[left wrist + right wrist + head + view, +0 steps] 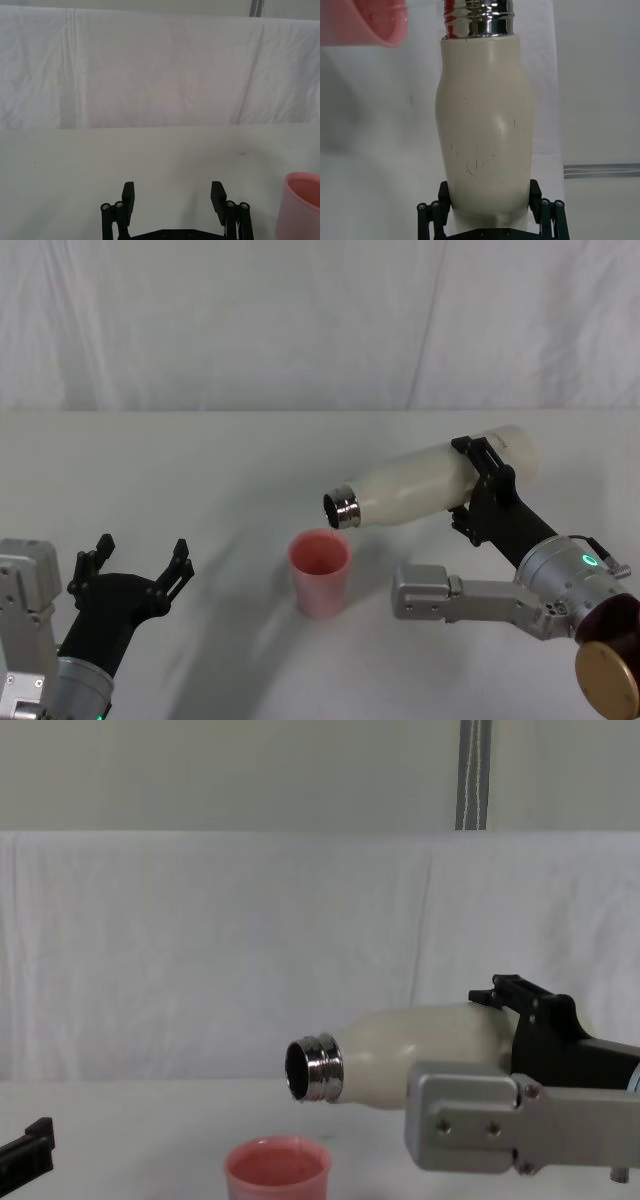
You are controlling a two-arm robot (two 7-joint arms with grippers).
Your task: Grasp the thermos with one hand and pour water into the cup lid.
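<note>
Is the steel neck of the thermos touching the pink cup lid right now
Apart. The chest view shows the thermos tilted in the right gripper, its steel mouth hanging above the cup lid with white backdrop between them.

so that's one thermos, one pink cup lid, and two grippers, left and right

Our right gripper clamps its jaws across the thermos, body between them, wrist rolled sideways. Our left gripper rests low, jaws spread.
</note>
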